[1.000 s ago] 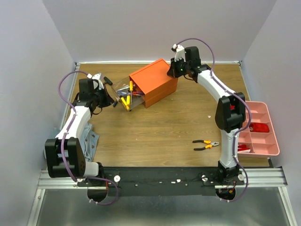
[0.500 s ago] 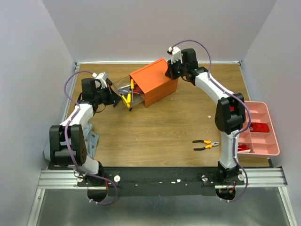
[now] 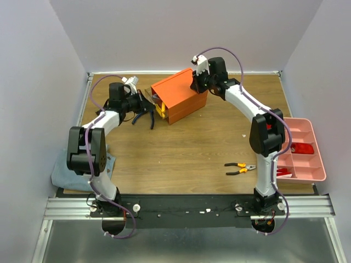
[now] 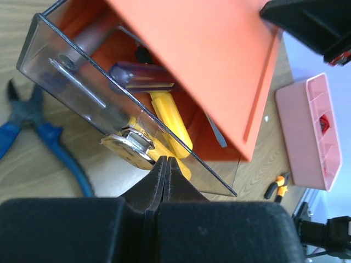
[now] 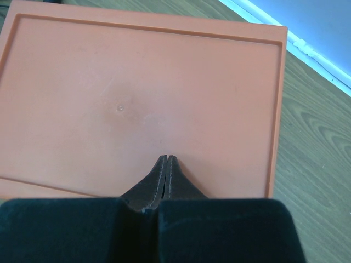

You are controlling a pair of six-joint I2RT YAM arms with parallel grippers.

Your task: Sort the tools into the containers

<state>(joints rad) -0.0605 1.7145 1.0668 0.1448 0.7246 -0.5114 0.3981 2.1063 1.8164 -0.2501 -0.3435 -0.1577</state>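
Observation:
The orange box (image 3: 181, 93) stands at the back middle of the table, its clear drawer (image 4: 82, 104) partly out on the left side. In the drawer lie a yellow screwdriver (image 4: 171, 125), a purple-handled one (image 4: 141, 76) and a silver tool (image 4: 77, 82). My left gripper (image 3: 152, 104) (image 4: 166, 160) is shut and empty, its tip against the drawer's clear front beside the metal pull (image 4: 131, 147). My right gripper (image 3: 195, 85) (image 5: 166, 158) is shut and empty, its tip pressed on the box's flat orange face (image 5: 137, 98). Blue pliers (image 4: 52, 145) lie on the table left of the drawer.
Orange-handled pliers (image 3: 239, 167) lie on the wood at the front right. The pink tray (image 3: 315, 159) sits at the right edge with a red tool (image 3: 301, 148) in it. A grey-blue cloth (image 3: 63, 174) lies by the left arm's base.
My left arm has swung right and its shut tip has pushed the clear drawer most of the way into the orange box. The right gripper has shifted slightly left on the box.

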